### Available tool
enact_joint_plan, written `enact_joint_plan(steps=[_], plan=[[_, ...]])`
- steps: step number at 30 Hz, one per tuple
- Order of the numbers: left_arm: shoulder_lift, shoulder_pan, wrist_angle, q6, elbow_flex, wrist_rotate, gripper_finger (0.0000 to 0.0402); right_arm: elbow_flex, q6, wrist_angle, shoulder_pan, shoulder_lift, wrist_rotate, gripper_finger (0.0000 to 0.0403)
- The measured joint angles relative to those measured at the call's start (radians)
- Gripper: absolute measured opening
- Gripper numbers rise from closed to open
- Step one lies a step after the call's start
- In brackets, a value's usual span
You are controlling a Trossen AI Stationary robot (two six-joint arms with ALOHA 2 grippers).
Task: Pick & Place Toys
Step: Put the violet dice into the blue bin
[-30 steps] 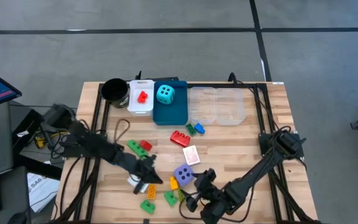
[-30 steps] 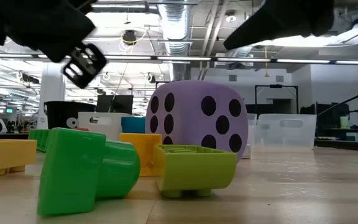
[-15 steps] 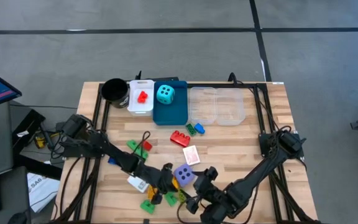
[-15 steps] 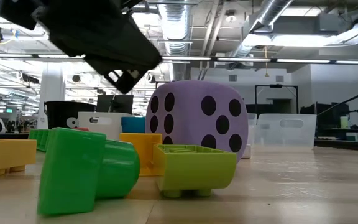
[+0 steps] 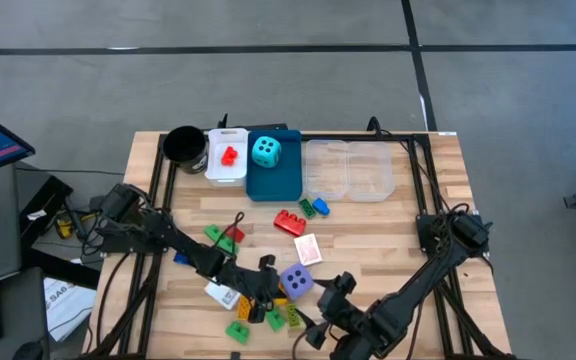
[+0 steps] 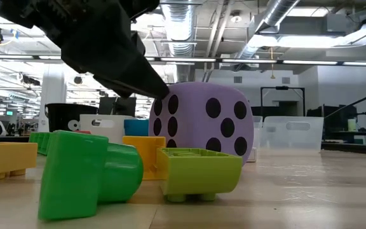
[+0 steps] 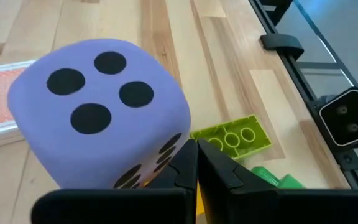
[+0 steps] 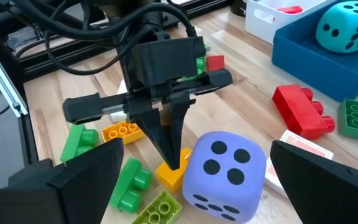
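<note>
Wooden slats form the tabletop (image 5: 388,235), with toys scattered toward the lower middle of the high view. Printed letters show on a white paper at the lower left. The left gripper (image 8: 169,152), fingers pressed together, points down just beside the purple die (image 5: 296,282), above an orange brick (image 8: 171,169). The right gripper (image 5: 318,325) stands wide open and empty near the frame's bottom centre. A cyan die (image 5: 265,151) sits in the blue tray (image 5: 274,184).
</note>
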Motion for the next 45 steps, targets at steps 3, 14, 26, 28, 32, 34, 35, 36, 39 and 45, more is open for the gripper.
enact_joint_plan(steps=[3, 14, 26, 28, 32, 34, 35, 36, 39, 45], plan=[[0.000, 0.000, 0.015, 0.000, 0.000, -0.012, 0.0000, 0.000, 0.000, 0.000, -0.002, 0.000, 0.000, 0.0400], [0.161, 0.039, 0.074, 0.010, 0.105, -0.070, 0.0000, 0.000, 0.016, -0.015, -0.004, 0.000, -0.002, 0.0400], [0.248, 0.112, -0.025, 0.038, 0.256, -0.170, 0.0000, 0.000, 0.030, -0.027, 0.017, 0.000, -0.003, 0.0400], [0.220, 0.121, -0.044, 0.057, 0.259, -0.157, 0.0000, 0.000, 0.039, -0.030, 0.022, 0.000, -0.001, 0.0400], [0.109, 0.114, -0.137, 0.128, 0.250, -0.145, 0.0000, 0.000, 0.073, -0.040, 0.031, 0.000, 0.015, 0.0400], [0.041, 0.098, -0.153, 0.162, 0.236, -0.144, 0.0000, 0.000, 0.096, -0.040, 0.031, 0.000, 0.015, 0.0400], [0.005, 0.090, -0.152, 0.176, 0.227, -0.139, 0.0000, 0.000, 0.104, -0.040, 0.032, 0.000, 0.015, 0.0400], [-0.035, 0.079, -0.152, 0.190, 0.211, -0.137, 0.0000, 0.000, 0.111, -0.037, 0.032, 0.000, 0.015, 0.0400], [-0.152, 0.053, -0.140, 0.214, 0.162, -0.137, 0.0000, 0.000, 0.150, -0.037, 0.028, 0.000, 0.014, 0.0400], [-0.365, 0.040, -0.137, 0.175, -0.022, -0.171, 0.0000, 0.000, 0.131, -0.020, 0.005, 0.000, -0.032, 0.0400]])
